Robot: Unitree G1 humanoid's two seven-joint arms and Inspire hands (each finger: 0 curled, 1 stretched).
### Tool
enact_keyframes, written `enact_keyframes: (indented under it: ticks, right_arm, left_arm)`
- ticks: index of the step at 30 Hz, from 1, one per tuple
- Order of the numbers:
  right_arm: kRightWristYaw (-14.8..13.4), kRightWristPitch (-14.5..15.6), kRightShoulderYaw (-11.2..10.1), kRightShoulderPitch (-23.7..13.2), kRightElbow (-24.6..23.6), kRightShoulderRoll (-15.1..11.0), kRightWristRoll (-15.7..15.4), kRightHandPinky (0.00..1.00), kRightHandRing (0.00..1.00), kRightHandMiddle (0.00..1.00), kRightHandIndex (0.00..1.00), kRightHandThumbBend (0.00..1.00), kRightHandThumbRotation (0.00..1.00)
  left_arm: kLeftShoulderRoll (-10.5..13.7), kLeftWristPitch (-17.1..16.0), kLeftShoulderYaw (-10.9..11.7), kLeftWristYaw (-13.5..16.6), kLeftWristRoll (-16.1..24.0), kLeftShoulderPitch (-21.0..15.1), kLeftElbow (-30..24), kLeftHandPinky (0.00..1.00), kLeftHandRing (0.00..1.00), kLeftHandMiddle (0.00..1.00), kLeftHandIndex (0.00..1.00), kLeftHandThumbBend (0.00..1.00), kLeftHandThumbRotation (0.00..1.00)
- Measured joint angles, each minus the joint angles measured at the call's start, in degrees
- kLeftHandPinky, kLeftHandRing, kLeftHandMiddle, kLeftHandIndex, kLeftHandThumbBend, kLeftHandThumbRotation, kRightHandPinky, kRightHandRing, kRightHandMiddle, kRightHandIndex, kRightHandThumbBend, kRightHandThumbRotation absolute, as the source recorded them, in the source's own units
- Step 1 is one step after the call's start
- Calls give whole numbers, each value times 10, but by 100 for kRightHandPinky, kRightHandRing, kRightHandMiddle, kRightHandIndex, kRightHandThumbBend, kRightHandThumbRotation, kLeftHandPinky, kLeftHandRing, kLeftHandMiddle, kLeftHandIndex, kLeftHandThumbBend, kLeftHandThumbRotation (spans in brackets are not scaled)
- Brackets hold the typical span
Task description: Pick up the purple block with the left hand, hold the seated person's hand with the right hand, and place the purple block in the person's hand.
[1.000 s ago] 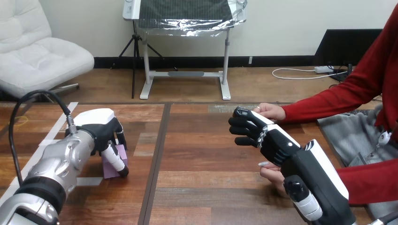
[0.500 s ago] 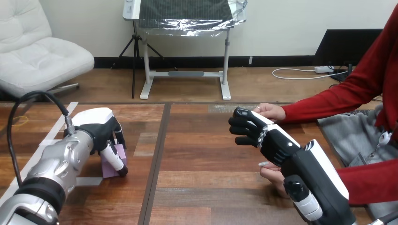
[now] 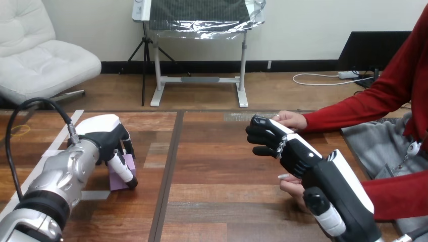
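Left hand (image 3: 103,137) curled, low; right hand (image 3: 288,150) raised forward.

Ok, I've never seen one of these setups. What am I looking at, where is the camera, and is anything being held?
This is a humanoid robot's view from a camera on its head, looking down over a wooden table. The two machine arms are its own. Its left hand is curled round a purple block, which sits on the table. Its right hand is raised beside the person's far hand; it is open and not holding it. The person's near hand is partly hidden by that arm.
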Motion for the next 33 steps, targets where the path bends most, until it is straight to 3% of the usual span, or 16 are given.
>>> enact_keyframes:
  ticks: [14,18,23,33]
  right_arm:
    - [-6,15,-28,-70,73,-23,-52,84,87,89,88,100,93]
    - [-19,15,-41,-96,100,-36,-81,82,86,88,88,100,87]
    - [-24,15,-55,-131,140,-55,-89,82,86,89,88,100,82]
    - [-42,4,-76,-198,228,-103,-123,79,86,89,90,100,79]
  left_arm:
    - [1,-10,5,5,-10,7,-8,36,43,48,45,82,0]
    - [2,-10,7,5,-13,14,-19,34,41,47,45,81,0]
    - [2,-10,13,5,-14,23,-35,31,38,46,44,81,0]
    - [8,-11,31,-2,-23,48,-95,24,31,41,44,82,0]
